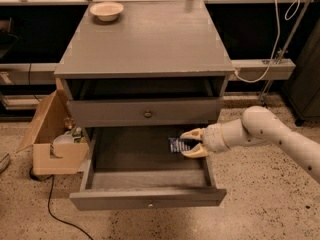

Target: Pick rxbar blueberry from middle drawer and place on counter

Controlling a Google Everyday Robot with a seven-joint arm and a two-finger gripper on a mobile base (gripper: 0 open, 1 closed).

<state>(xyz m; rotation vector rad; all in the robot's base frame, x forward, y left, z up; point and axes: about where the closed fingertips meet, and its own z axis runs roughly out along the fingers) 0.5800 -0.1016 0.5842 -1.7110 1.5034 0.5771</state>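
Note:
The rxbar blueberry (176, 145), a dark wrapper with pale print, sits between the tips of my gripper (191, 143), at the right side of the open middle drawer (130, 149) and just above its floor. The gripper is shut on the bar and reaches in from the right over the drawer's side wall. The drawer's front has a pale knob (150, 203). The counter (150, 39) is the grey top slab above.
A cream bowl (106, 10) stands on the counter's back left corner. The drawer with the brassy knob (147, 114) above is closed. An open cardboard box (50, 139) with bottles stands on the floor to the left. A white cable (260, 64) hangs at the right.

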